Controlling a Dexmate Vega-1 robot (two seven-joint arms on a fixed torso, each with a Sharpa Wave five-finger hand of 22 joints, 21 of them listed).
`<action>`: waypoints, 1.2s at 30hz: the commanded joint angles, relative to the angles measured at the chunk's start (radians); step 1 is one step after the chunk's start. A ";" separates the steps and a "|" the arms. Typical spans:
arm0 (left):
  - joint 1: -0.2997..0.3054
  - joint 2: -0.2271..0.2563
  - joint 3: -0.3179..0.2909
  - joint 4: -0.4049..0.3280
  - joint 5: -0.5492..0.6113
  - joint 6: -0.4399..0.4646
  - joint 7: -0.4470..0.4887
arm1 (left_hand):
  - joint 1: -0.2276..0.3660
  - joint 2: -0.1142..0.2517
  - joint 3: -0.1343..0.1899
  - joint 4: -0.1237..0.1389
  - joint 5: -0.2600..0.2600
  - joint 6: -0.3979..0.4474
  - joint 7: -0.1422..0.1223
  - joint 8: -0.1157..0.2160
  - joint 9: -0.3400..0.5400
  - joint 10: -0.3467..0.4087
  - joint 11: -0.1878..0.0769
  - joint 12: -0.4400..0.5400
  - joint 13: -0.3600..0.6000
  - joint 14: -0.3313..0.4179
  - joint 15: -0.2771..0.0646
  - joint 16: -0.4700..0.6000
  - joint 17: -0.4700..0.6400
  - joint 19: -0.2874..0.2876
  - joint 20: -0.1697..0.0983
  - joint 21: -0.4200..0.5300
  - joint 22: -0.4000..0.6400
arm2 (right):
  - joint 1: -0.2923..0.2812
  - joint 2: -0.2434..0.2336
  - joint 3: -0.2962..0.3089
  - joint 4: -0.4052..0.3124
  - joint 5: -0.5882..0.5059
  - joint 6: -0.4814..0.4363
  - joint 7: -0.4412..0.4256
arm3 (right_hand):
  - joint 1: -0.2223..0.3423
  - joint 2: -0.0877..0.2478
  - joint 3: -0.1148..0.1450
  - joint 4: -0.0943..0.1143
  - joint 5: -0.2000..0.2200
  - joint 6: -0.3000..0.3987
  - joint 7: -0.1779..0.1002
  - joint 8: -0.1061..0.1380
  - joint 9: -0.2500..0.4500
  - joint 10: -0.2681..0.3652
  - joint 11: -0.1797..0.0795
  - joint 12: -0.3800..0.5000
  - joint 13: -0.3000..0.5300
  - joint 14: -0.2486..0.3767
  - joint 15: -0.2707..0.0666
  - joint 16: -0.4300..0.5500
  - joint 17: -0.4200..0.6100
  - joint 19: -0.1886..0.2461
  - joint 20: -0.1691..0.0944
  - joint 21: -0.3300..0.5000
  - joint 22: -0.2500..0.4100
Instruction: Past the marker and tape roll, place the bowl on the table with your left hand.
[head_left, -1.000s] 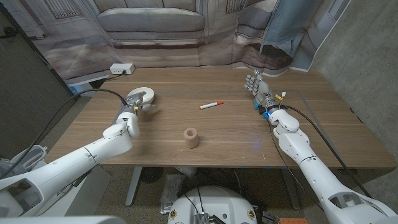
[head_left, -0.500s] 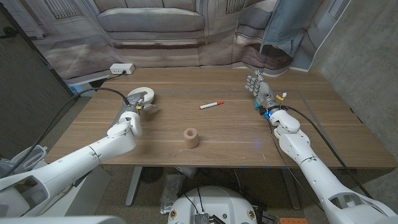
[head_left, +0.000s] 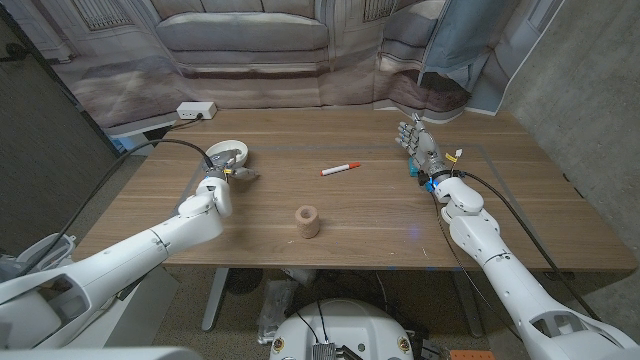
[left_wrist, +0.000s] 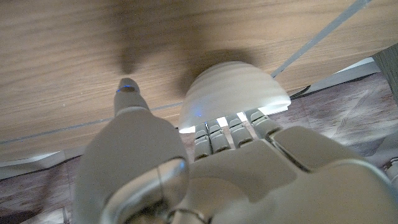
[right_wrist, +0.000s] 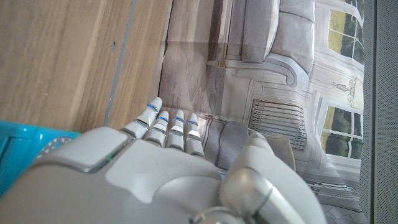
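Left hand (head_left: 222, 177) has pushed further up the table with the white bowl (head_left: 227, 154), now a bit deeper toward the far-left edge than a second ago; forearm more extended; marker, tape roll and right arm unchanged; bowl sits at the far-left part of the wooden table (head_left: 350, 215), past the line of the tape roll (head_left: 307, 221) and level with or just beyond the red-and-white marker (head_left: 340, 168), well apart from both; left wrist view: fingers (left_wrist: 217, 134) reach up against the ribbed outer wall of the bowl (left_wrist: 233, 93), thumb out to the side, so the hand is open against the bowl at its near rim, not holding it; cannot tell if bowl base is fully down on the table; right hand (head_left: 418, 143) stands near the far-right of the table, fingers straight and together, holding nothing; right wrist view shows the same, fingers (right_wrist: 168, 127) extended over the table edge; white power strip (head_left: 196, 110) beyond the far-left corner
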 joint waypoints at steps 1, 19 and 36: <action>-0.022 -0.019 0.018 0.030 -0.001 0.005 -0.024 | 0.020 0.006 0.000 -0.006 -0.004 0.024 -0.004 0.009 0.006 0.021 -0.005 0.011 0.006 0.026 -0.076 0.014 0.004 0.028 -0.065 0.008 0.006 | 0.009 0.004 -0.001 0.012 0.001 -0.002 0.003 | 0.000 0.002 -0.003 -0.001 0.002 0.008 -0.003 0.002 0.002 0.010 -0.003 0.000 0.005 0.008 -0.002 0.001 0.004 0.013 -0.039 -0.002 0.006; -0.029 -0.041 0.034 0.068 0.000 -0.021 -0.005 | 0.103 0.052 0.013 -0.018 -0.010 0.108 -0.021 0.028 0.007 0.101 -0.037 0.023 0.005 0.111 -0.098 0.027 0.005 0.115 -0.048 0.029 0.010 | 0.010 0.012 0.002 0.018 0.003 -0.006 0.014 | -0.001 0.003 -0.005 -0.002 0.002 0.008 -0.005 0.002 0.002 0.012 -0.004 0.000 0.005 0.021 0.001 0.005 0.004 0.016 -0.036 -0.007 0.006; -0.015 -0.054 0.032 0.065 0.004 0.012 0.035 | 0.297 0.143 0.057 -0.027 -0.095 0.369 -0.080 0.099 0.010 0.362 -0.067 0.049 0.009 0.424 -0.178 0.073 0.006 0.366 -0.082 0.129 0.022 | 0.019 0.013 0.001 0.028 0.003 -0.009 0.029 | -0.001 0.004 -0.006 -0.003 0.001 0.011 -0.005 0.002 0.002 0.011 -0.006 -0.001 0.005 0.023 0.001 0.005 0.004 0.020 -0.035 -0.011 0.007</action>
